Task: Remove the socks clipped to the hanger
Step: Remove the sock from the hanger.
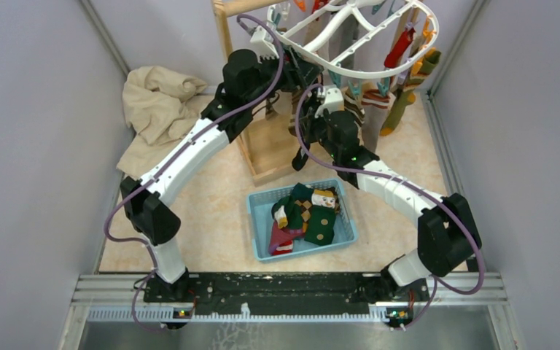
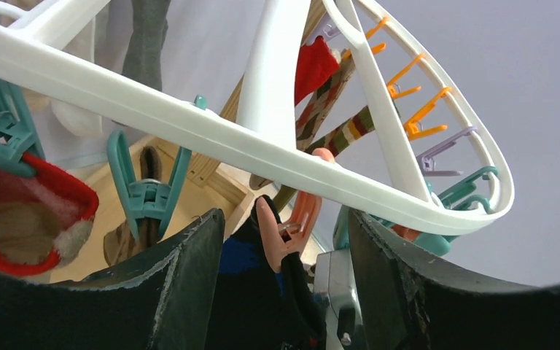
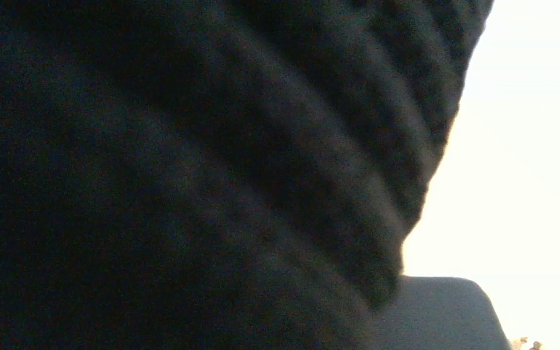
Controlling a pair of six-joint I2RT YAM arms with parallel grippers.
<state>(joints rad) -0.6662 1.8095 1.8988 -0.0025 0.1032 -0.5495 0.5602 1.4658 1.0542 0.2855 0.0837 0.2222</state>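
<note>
Blue basket [image 1: 256, 227] holds a heap of patterned socks [image 1: 310, 216].

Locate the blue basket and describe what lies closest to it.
In the top external view, the blue basket sits centre-frame, just on the near side of the wooden stand, and it holds several socks.

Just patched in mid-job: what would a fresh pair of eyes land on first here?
The white hanger at the table's far end, striped socks dangling from its clips, with both arms reaching up under it. Next, the blue basket mid-table holding a heap of socks. The right wrist view is almost filled by dark knit fabric.
</note>
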